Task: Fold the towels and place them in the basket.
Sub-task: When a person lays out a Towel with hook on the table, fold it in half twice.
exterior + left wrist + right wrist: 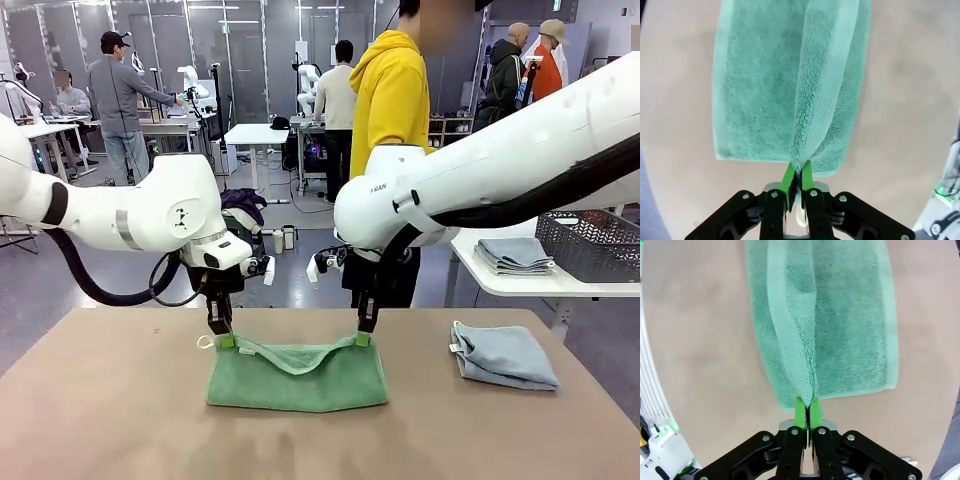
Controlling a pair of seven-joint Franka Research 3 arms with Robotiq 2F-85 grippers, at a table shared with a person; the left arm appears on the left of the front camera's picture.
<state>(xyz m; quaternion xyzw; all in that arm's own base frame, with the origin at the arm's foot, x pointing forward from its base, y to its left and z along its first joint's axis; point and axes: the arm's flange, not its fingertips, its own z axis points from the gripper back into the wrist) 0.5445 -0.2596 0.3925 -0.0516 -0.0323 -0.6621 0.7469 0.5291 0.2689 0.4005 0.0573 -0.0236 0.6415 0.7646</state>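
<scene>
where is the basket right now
Front view, far right: the basket sits on the white side table, just right of a stack of folded grey-blue towels.

Matte brown flat tabletop [90, 410] across the foreground. Beyond it, smooth grey floor [40, 290], slightly glossy. White rectangular side table [530, 287] at right, near the brown top. White desk on thin legs [255, 133] mid-room; further white benches [45, 128] far left. Grey glazed partition panels [245, 50] along the back. Long ceiling strip lights [215, 8]; lighting even. Several people stand among the benches.
</scene>
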